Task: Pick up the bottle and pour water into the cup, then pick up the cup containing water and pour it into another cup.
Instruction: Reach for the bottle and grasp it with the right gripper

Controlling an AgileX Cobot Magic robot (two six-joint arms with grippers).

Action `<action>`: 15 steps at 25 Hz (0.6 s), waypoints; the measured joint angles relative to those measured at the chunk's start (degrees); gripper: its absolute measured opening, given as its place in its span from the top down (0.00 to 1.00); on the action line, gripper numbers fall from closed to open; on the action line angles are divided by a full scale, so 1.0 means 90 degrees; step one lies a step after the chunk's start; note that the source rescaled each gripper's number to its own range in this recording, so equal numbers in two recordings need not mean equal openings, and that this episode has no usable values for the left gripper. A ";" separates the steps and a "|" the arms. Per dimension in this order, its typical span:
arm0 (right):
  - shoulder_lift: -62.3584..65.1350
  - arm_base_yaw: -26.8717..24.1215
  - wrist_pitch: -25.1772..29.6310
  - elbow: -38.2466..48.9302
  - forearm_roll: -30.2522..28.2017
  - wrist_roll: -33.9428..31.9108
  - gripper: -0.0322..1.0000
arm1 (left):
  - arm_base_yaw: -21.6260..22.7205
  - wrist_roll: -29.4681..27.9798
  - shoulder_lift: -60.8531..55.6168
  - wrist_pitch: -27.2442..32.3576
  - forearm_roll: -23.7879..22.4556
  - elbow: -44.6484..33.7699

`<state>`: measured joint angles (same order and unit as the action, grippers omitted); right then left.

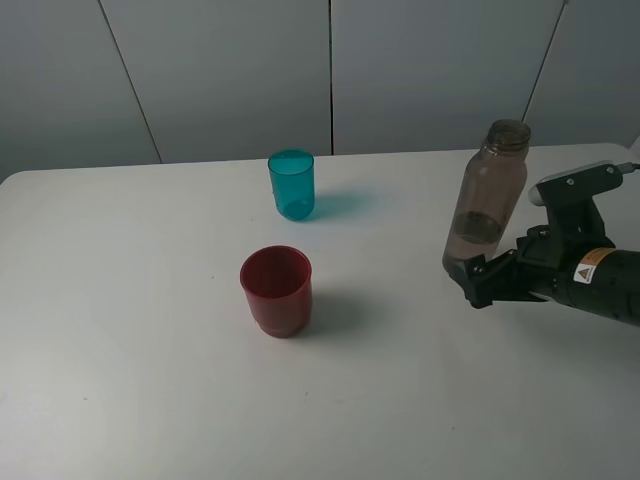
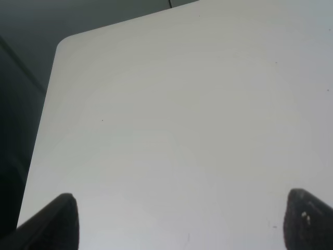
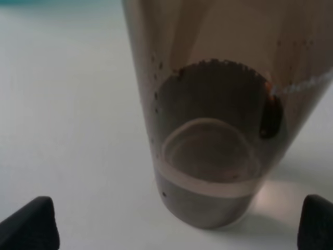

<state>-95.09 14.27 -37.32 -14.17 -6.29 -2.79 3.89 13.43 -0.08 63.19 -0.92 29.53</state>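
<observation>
Right wrist: right hand (image 3: 174, 225) gapes around the upright bottle (image 3: 208, 130) at the counter's (image 1: 150, 350) right edge. Left hand (image 2: 187, 221) open, empty.

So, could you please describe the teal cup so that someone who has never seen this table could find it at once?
On the white table, look toward the far edge, left of the tall smoky bottle. There stands the teal cup, upright. Unlike the red cup nearer the camera, it is translucent, slimmer and straight-sided.
</observation>
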 joint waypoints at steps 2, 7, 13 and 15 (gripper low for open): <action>-0.0191 0.0000 -0.0212 0.0000 0.0131 -0.0078 0.00 | 0.0000 0.0000 0.0000 0.0000 0.0000 0.0000; -0.0398 0.0000 -0.0440 0.0000 0.0350 -0.0121 0.00 | 0.0000 0.0000 0.0000 0.0000 0.0000 0.0000; -0.0598 0.0000 -0.0921 0.0000 0.0646 0.0027 0.00 | 0.0000 0.0000 0.0000 0.0000 0.0000 0.0000; -0.0706 0.0000 -0.1169 0.0000 0.0657 0.0044 0.00 | 0.0000 0.0000 0.0000 0.0000 0.0000 0.0000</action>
<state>-101.44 14.27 -47.84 -14.17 -0.38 -2.39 3.89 13.43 -0.08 63.19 -0.92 29.53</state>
